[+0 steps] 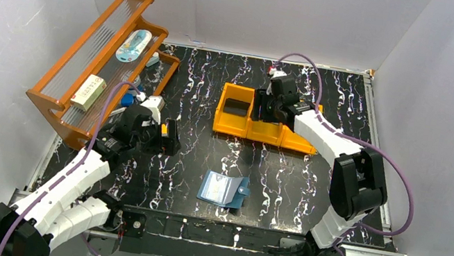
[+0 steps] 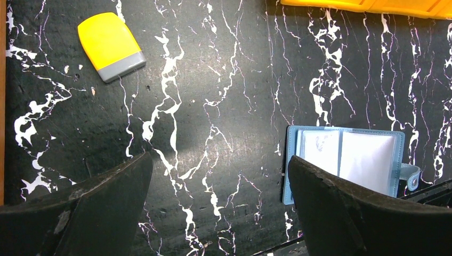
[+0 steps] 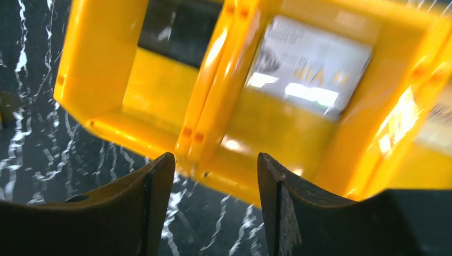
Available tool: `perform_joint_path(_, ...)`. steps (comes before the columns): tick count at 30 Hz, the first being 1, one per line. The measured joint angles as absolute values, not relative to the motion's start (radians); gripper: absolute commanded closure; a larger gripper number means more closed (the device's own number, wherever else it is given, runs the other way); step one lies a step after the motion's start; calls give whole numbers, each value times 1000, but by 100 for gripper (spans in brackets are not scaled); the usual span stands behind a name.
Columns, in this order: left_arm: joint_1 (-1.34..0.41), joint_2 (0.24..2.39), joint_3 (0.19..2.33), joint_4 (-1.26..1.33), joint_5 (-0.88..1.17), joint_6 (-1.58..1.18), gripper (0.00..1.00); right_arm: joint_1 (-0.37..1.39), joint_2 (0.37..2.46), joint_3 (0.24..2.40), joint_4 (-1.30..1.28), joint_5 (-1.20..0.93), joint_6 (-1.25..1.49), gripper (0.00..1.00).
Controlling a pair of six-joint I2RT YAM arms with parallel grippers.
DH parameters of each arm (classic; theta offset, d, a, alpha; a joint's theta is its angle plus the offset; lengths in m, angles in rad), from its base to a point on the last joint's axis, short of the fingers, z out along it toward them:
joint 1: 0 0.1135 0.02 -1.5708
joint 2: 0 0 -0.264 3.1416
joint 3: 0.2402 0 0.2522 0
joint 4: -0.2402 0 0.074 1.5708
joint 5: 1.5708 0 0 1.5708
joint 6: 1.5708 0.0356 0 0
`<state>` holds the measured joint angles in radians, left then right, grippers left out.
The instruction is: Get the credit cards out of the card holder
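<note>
The card holder [image 1: 224, 189] lies open on the black marbled table, pale blue inside, its tab to the right. In the left wrist view the card holder [image 2: 346, 157] shows pale pockets; I cannot tell whether cards sit in them. My left gripper [image 1: 166, 137] hovers to its upper left, open [image 2: 221, 165] and empty over bare table. My right gripper [image 1: 264, 103] is over the orange bin [image 1: 265, 133], open [image 3: 216, 162] with nothing between its fingers. A greyish printed credit card [image 3: 312, 64] lies in the bin's [image 3: 101, 64] middle compartment.
A small yellow block [image 2: 109, 45] with a grey end lies on the table to the left of the bin. An orange slatted rack [image 1: 90, 69] leans at the far left with a cream box [image 1: 88, 91] and a white-and-teal item [image 1: 133, 45] on it. White walls enclose the table.
</note>
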<state>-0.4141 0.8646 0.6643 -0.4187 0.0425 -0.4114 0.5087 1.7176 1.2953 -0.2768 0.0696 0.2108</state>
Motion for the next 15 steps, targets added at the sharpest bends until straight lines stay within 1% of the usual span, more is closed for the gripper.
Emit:
perform_joint_path(1,-414,867,664,-419,43,-411,2,509,1713,1266,-300,44,310,29)
perform_joint_path(6,-414,874,664,-419,43,-411,2,526,1714,1250,-360,34,493,27)
perform_joint_path(10,-414,881,664,-419,43,-411,2,540,1725,1256,-373,55,579,27)
perform_joint_path(15,-414,883,664,-419,43,-411,1,554,1817,1317,-399,109,631,27)
